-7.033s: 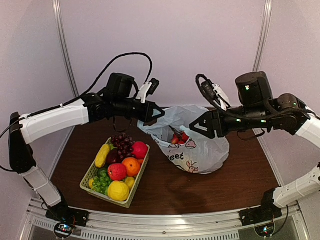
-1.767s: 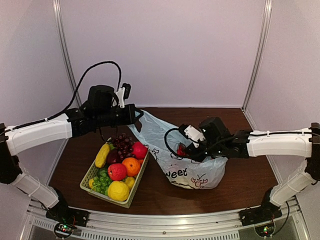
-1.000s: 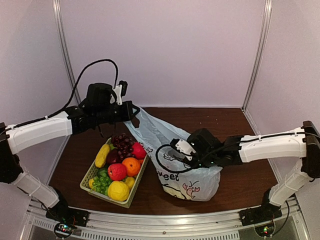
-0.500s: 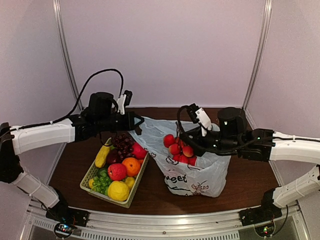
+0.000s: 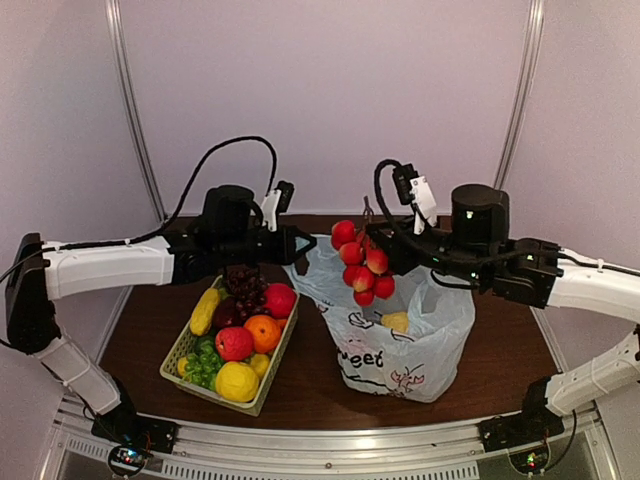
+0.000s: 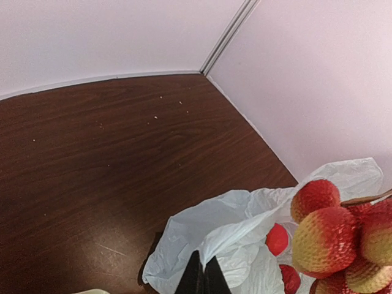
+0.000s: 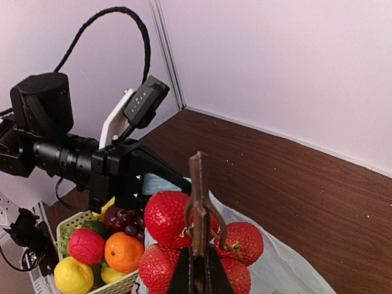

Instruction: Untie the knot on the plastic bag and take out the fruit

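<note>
The pale blue plastic bag stands on the table with its mouth open; the knot is out of view. My left gripper is shut on the bag's left rim, and the film is pinched between the black fingertips. My right gripper is shut on the brown stem of a bunch of red lychee-like fruit, which hangs above the bag's mouth. In the right wrist view the red bunch surrounds the jaws. A small yellow fruit shows in the bag's open mouth.
A green basket heaped with fruit stands left of the bag, under the left arm: orange, apples, grapes, lemon. Pale walls close the table at the back and on both sides. Brown tabletop stretches behind the bag.
My right gripper has risen up and back out of the bag, carrying the red fruit bunch above the mouth. The left gripper has shifted right and forward, still gripping the rim.
</note>
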{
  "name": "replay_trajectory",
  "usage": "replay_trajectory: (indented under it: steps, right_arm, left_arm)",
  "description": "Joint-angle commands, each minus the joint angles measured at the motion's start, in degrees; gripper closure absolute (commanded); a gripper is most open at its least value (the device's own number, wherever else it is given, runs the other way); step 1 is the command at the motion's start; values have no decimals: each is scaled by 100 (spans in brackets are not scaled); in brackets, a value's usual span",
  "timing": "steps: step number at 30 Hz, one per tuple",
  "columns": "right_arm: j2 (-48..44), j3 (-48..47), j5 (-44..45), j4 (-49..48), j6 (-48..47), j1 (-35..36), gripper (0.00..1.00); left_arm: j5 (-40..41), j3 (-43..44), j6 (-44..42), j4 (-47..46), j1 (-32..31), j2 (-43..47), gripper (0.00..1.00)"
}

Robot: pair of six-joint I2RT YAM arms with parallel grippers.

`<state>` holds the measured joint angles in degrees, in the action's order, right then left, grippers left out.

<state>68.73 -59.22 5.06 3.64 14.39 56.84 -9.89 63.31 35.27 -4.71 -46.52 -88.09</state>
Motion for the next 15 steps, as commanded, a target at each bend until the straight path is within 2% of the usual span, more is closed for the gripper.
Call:
replay_trajectory:
  steps: [1, 9, 13, 14, 15]
  right_arm:
    - [-293, -383, 192, -129, 40, -111, 100]
    - [-553, -1031, 466, 943, -409, -188, 100]
    - [-633, -1218, 71, 1224, -446, -189, 100]
    - [-636, -1257, -59, 1287, -446, -189, 100]
    - [-641, -1290, -223, 1340, -420, -189, 100]
  left_arm:
    - [255, 305, 156, -640, -32, -239, 100]
    - [1064, 703, 184, -1031, 11, -481, 100]
    - [756, 879, 198, -949, 62, -706, 100]
    - [704, 877, 206, -945, 76, -711, 98]
    - [653, 862, 202, -944, 88, -697, 92]
